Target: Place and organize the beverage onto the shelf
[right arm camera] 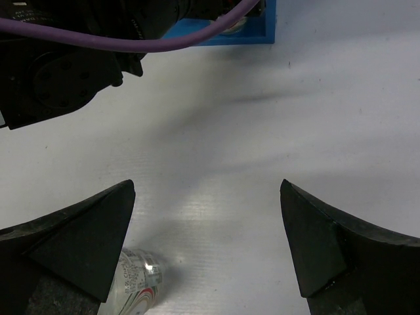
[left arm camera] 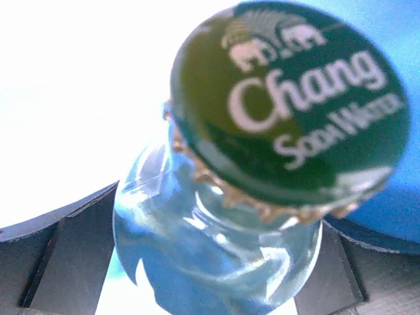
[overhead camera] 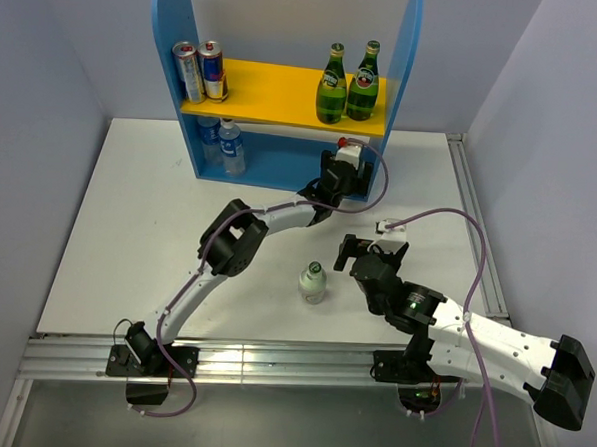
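The shelf (overhead camera: 170, 17) stands at the back of the table. Two dark green bottles (overhead camera: 348, 83) stand at the right of its yellow upper board (overhead camera: 275, 94). Two clear blue-capped bottles (overhead camera: 223, 144) stand at the left of the lower tier. My left gripper (overhead camera: 343, 172) reaches into the right of the lower tier. It (left arm camera: 210, 279) is open around a clear bottle (left arm camera: 216, 243) whose cap looks green close up. Another clear green-capped bottle (overhead camera: 313, 282) stands on the table, also in the right wrist view (right arm camera: 133, 285). My right gripper (overhead camera: 358, 249) (right arm camera: 207, 190) is open just right of it.
Two cans (overhead camera: 199, 70) stand at the left of the upper board. The shelf's blue base (right arm camera: 252, 33) lies ahead of the right gripper. A purple cable (overhead camera: 449, 216) loops over the right side of the table. The left arm (overhead camera: 232, 245) crosses the table's middle.
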Available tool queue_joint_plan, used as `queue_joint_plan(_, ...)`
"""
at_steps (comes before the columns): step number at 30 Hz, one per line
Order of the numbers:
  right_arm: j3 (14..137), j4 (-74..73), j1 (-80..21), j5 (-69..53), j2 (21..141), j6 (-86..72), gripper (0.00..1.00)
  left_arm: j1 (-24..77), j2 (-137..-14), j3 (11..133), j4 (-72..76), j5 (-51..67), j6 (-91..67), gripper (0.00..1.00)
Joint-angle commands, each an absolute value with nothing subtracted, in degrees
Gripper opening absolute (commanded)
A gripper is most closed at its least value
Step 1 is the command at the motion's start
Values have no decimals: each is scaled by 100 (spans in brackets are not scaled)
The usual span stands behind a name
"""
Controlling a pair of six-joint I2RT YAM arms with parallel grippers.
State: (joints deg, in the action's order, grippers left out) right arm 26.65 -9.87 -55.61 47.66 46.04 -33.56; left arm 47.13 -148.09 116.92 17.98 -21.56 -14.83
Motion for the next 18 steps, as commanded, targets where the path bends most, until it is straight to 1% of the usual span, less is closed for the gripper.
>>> queue_joint_plan(1,2733,-808,-5528,4816,4632,-3366,98,4869,-14573,11857,2355,-2214,-1362,99)
queue_joint_plan(9,2716,-835,-5528,4843,4632,-3384,98,4878,-13958,10996,2689,-2549,-1239,99)
queue_joint_plan(12,2725,-844,-5528,4878,4649,-3375,98,4869,-13677,10636,2786,-2470,-1213,99)
queue_joint_plan(18,2742,-861,-5520,4913,4676,-3401,98,4860,-13395,10337,2487,-2224,-1301,99)
